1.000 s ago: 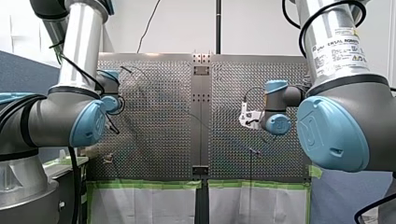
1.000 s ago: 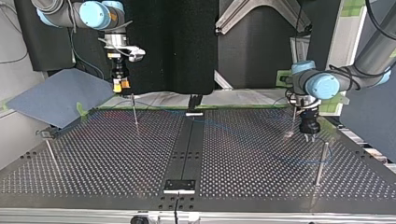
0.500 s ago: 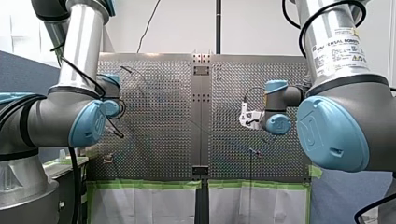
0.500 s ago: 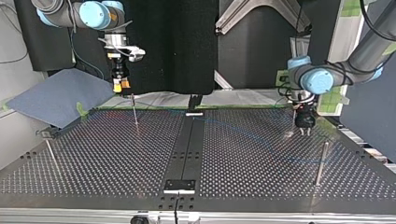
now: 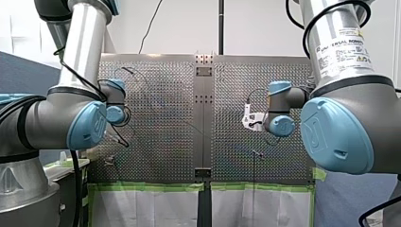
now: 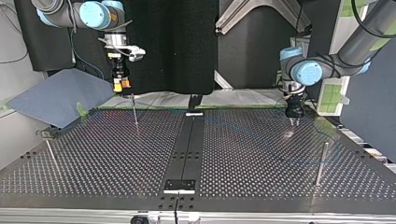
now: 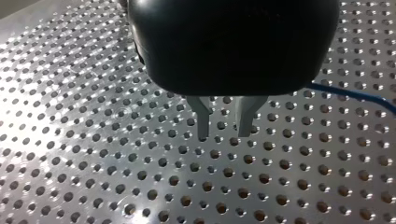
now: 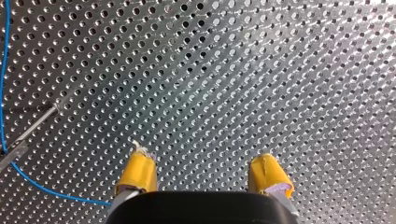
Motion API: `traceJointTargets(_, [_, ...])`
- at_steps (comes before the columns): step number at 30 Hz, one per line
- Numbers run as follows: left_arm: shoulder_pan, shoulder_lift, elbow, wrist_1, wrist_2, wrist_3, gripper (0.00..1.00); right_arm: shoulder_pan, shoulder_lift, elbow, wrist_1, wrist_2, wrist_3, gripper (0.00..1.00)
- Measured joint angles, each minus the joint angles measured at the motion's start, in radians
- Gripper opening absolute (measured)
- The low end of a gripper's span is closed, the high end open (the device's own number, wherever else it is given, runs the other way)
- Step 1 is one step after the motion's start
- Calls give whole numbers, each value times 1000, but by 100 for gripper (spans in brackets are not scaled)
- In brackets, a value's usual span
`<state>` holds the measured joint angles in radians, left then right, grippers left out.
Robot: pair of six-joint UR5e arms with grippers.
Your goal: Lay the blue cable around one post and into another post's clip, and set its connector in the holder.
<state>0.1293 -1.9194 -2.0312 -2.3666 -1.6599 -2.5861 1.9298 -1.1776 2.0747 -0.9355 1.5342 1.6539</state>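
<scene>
The thin blue cable point(image 6: 243, 132) lies loose across the perforated table, running towards the top view's right. My left gripper point(image 6: 294, 120) hovers over the table's far right part in the top view, pointing down. In the left wrist view its metal fingers point(image 7: 202, 123) are open with only bare plate between them, and the cable point(image 7: 355, 93) passes beside the gripper. My right gripper point(image 6: 120, 85), with yellow pads point(image 8: 140, 170), hangs open and empty above a post point(image 6: 134, 112). In the right wrist view the cable point(image 8: 4, 70) curves past that post point(image 8: 32, 128).
A taller post point(image 6: 320, 163) stands near the table's right front in the top view, and another post point(image 6: 51, 156) at the left. A black strip point(image 6: 187, 144) runs down the table's middle, with a small fixture point(image 6: 180, 185) at its near end. A blue mat point(image 6: 56, 95) lies beyond the left corner.
My left gripper has moved away from the right-hand post toward the table's far edge, leftwards in the top view, and come down. My right arm has not moved.
</scene>
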Motion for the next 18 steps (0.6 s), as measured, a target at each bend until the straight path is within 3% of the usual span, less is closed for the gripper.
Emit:
traceJointTargets(10, [-18, -1, -55, 20, -27, 47, 100, 1, 0, 0, 5, 0, 0, 100])
traceJointTargets(18, [-40, -28, -72, 62, 4, 65, 100, 3, 0, 0, 7, 0, 1, 100])
